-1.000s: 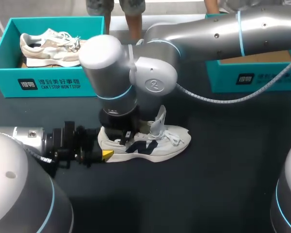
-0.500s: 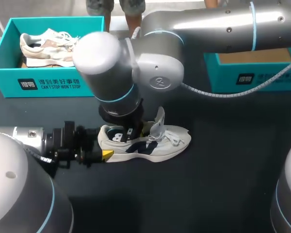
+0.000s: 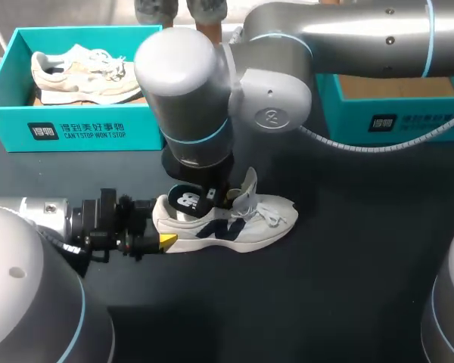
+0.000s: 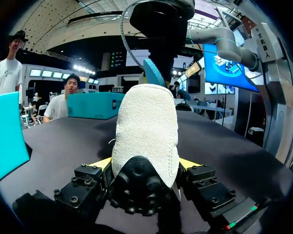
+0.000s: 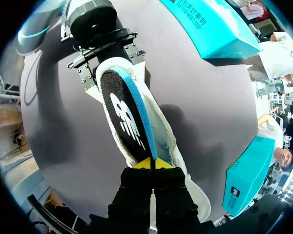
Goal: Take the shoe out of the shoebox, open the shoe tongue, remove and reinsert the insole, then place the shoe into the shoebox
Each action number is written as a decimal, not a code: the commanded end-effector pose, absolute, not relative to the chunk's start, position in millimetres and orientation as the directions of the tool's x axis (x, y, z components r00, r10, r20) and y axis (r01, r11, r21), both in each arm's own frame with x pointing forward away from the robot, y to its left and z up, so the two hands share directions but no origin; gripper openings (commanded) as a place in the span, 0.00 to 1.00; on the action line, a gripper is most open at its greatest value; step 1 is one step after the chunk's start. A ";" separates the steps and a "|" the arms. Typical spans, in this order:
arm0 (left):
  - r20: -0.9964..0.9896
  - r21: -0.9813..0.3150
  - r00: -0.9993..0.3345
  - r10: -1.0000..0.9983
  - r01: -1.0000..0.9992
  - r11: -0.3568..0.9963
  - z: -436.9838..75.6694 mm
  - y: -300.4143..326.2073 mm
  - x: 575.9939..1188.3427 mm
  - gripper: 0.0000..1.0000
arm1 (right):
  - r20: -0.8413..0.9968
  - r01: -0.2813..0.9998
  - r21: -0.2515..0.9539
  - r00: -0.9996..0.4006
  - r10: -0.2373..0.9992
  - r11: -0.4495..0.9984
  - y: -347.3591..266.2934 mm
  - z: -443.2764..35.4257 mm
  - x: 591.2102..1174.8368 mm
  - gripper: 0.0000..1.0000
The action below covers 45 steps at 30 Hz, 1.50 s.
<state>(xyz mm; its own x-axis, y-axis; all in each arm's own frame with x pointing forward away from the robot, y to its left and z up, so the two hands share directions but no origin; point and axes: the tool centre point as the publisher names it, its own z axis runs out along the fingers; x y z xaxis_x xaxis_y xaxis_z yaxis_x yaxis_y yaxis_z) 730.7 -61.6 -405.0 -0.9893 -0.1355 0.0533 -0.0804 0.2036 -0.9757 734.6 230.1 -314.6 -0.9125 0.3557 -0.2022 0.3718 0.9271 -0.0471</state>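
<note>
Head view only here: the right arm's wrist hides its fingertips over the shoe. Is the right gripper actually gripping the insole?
Observer: Yes; the right wrist view shows the right gripper shut on the middle of the insole.
Operator: Is the left gripper clamping the heel?
Observer: Yes; the left wrist view shows the left gripper with a yellow tip against each side of the shoe at the heel.
Operator: Is the insole lifted?
Observer: Seen from the left wrist, its blue edge sticks up above the heel.

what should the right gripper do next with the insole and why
Probably raise the right gripper to draw the insole clear: it pinches the insole near its middle, while the rear end rests at the heel of the shoe, which the left gripper clamps.
</note>
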 end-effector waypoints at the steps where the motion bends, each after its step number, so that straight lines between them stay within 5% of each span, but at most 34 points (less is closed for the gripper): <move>1: 0.052 -0.976 -0.989 -0.137 -0.080 0.204 -405.7 -61.7 729.9 0.00 | -0.163 0.350 -0.042 -0.926 0.339 0.936 233.1 -312.2 736.3 0.00; 30: 0.052 -0.976 -0.989 -0.137 -0.080 0.204 -405.7 -61.7 729.9 0.00 | -0.075 0.122 0.021 -0.990 0.123 0.992 295.4 -290.7 741.0 0.00; 31: 0.052 -0.976 -0.989 -0.137 -0.080 0.204 -405.7 -61.7 729.9 0.00 | -0.048 0.122 0.040 -0.991 0.124 0.992 295.9 -290.5 741.1 0.17; 32: 0.052 -0.976 -0.989 -0.137 -0.080 0.204 -405.7 -61.7 729.9 0.00 | -0.032 0.127 0.052 -0.991 0.129 0.991 296.2 -290.2 741.4 0.91; 33: 0.052 -0.976 -0.989 -0.137 -0.080 0.204 -405.7 -61.7 729.9 0.00 | -0.014 0.134 0.072 -0.991 0.136 0.988 296.0 -288.8 742.5 1.00; 45: 0.052 -0.976 -0.989 -0.137 -0.080 0.204 -405.7 -61.7 729.9 0.00 | 0.195 0.130 0.268 -0.978 0.078 0.955 279.9 -278.3 738.4 1.00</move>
